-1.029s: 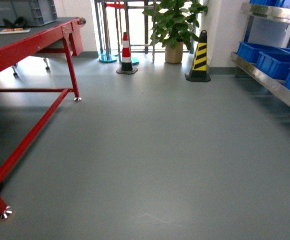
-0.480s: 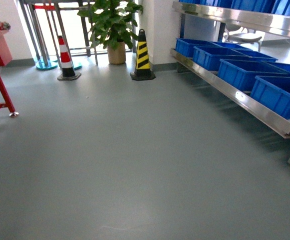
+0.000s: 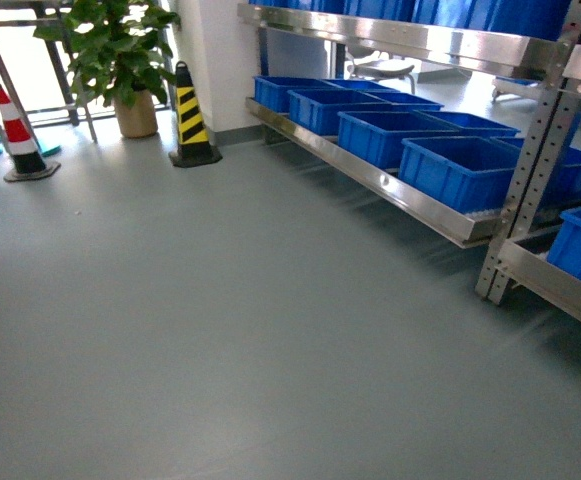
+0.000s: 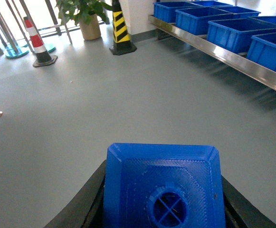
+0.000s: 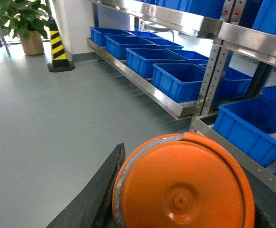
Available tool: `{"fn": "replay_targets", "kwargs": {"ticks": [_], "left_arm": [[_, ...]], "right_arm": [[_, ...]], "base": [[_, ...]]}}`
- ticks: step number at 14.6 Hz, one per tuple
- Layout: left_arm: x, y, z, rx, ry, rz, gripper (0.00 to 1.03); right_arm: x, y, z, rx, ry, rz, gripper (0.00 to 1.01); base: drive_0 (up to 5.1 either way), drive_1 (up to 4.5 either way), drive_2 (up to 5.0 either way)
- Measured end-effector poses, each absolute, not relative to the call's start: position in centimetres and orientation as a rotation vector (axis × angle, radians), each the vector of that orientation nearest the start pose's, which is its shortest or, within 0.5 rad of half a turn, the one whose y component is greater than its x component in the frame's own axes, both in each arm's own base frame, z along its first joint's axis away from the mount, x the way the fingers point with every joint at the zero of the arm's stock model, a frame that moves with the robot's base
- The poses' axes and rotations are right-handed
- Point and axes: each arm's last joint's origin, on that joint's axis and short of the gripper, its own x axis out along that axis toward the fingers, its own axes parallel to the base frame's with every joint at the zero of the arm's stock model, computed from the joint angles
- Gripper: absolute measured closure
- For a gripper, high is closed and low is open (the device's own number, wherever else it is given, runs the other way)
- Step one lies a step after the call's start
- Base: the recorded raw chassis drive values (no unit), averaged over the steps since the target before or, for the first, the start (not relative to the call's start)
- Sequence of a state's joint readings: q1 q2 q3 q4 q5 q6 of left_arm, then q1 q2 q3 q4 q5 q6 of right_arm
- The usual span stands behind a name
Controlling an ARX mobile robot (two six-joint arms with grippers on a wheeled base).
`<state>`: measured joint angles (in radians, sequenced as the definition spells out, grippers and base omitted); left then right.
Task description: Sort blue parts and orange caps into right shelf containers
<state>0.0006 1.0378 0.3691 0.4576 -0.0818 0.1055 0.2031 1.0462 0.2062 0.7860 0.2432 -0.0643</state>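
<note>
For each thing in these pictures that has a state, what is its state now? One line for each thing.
Blue part: held in the left pincer.
Orange cap: held in the right pincer.
Blue crates: open-topped, on the lower shelf; one at the far right holds something white, contents of the others cannot be made out.
Striped cones: upright on the floor.
Potted plant: upright.

Grey floor point(image 3: 220, 330): smooth, extends ahead of both grippers. Standing on it, ahead and left of the left gripper point(image 4: 164, 209): a red-white cone point(image 3: 16, 135), a potted plant point(image 3: 120, 60) and a yellow-black cone point(image 3: 190, 115), the last beside a white pillar. Steel shelf point(image 3: 410, 195), ahead and right of the right gripper point(image 5: 183, 199): its low tier carries a row of blue crates point(image 3: 460, 170), set close together. One at the far right holds something white; contents of the other crates cannot be made out.
</note>
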Motion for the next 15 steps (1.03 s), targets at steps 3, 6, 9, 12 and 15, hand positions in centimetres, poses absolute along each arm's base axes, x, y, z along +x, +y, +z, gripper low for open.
{"fn": "replay_targets", "kwargs": {"ticks": [3, 6, 9, 12, 15], "left_arm": [[20.97, 0.25, 20.58, 0.114, 0.215, 0.071, 0.59], [20.97, 0.25, 20.58, 0.114, 0.215, 0.070, 0.59], [20.97, 0.25, 20.58, 0.114, 0.215, 0.070, 0.59], [20.97, 0.25, 20.58, 0.114, 0.216, 0.070, 0.59], [20.97, 0.25, 20.58, 0.114, 0.215, 0.071, 0.59]], "right_arm": [[18.92, 3.18, 18.44, -0.077, 0.054, -0.039, 0.57], [18.91, 3.18, 18.44, -0.077, 0.055, -0.039, 0.57], [18.91, 3.18, 18.44, -0.076, 0.054, -0.038, 0.57], [18.91, 3.18, 18.44, -0.076, 0.054, -0.038, 0.57], [18.91, 3.18, 18.44, -0.077, 0.054, -0.038, 0.57]], "base": [[-1.4, -1.40, -1.4], [-1.4, -1.44, -1.4], [-1.5, -1.50, -1.5], [-1.7, -1.67, -1.7], [-1.7, -1.66, -1.7]]}}
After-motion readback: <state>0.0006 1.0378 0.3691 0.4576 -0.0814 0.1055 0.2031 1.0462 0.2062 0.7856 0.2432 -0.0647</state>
